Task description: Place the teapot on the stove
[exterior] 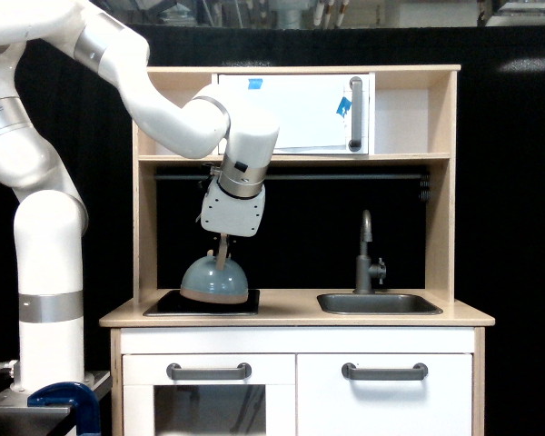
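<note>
- A white robot arm [154, 100] reached from the exterior view's left into a toy kitchen of pale wood.
- Its pincer [222, 243] pointed down and was closed on the tan loop handle of the teapot [214, 279]; the fingertips were too small to make out singly.
- The teapot, blue-grey and dome-shaped, hung slightly tilted over the stove [202, 302], on the side nearer the sink. Whether its base rim touched the black panel could not be told.
- The stove lay flat in the worktop [295, 315]; seen almost edge-on, its surface was hard to read.
- The grey sink [379, 303] sat toward the exterior view's right, with an upright tap [367, 252] behind it.
- Above, a shelf held a white cabinet [300, 113] with a vertical handle.
- Below the worktop, the two white fronts with grey handles were cut off by the picture's lower edge.
</note>
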Motion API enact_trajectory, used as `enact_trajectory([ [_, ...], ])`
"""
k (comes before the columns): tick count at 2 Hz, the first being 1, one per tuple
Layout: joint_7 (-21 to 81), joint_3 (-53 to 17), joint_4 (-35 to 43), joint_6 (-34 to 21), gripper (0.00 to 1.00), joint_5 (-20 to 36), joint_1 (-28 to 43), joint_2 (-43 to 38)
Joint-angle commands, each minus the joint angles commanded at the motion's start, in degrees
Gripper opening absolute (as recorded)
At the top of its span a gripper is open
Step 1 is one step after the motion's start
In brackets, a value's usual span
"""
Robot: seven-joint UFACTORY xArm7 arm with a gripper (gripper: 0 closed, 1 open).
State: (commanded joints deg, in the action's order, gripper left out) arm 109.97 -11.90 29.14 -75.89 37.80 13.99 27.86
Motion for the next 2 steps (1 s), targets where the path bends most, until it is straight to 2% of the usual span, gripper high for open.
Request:
enact_trajectory([
  [1, -2.5, 2.2, -5.0, 3.8, 0.0, 2.7, 3.1, 3.9],
  [2, -3.1, 2.1, -3.5, 4.0, 1.0, 3.1, 4.1, 2.7],
])
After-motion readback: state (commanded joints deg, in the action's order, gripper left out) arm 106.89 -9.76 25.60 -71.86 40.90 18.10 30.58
